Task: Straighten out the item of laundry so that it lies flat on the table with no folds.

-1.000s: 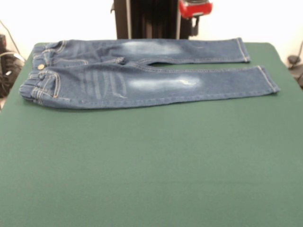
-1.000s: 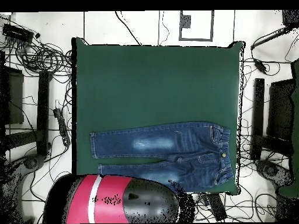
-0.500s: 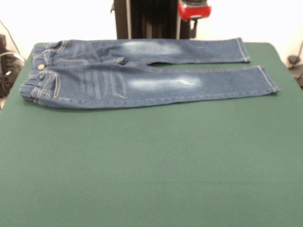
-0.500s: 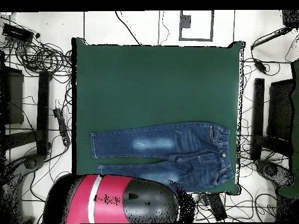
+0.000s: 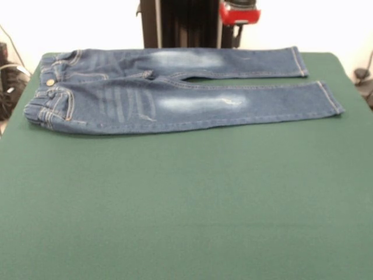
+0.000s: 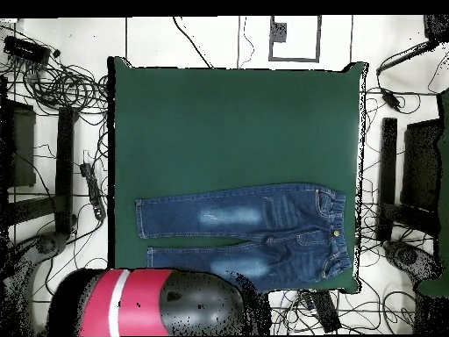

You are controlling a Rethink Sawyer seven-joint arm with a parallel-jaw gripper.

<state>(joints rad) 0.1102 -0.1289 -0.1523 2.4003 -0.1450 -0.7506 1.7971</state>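
The jeans lie spread out along the far strip of the tabletop in the front view, waistband at the picture's left, both legs running to the right and slightly parted — a thin wedge of green shows between them from the crotch to the hems. The nearer leg reaches further right than the farther one. Pale faded patches sit on each thigh, and the brass button shows at the waist beside the gathered elastic. The cloth looks flat, with only small puckers at the waistband.

From overhead the jeans sit close to the tabletop's edge nearest my base, waistband near the right-hand edge, the rest of the green surface bare.

My arm is low at the tabletop's edge nearest my base; overhead its red and black housing shows just beside the lower leg's hem end, apart from the cloth. In the front view only a red and black part shows at the top — whether my pincer is open or closed, I cannot tell.
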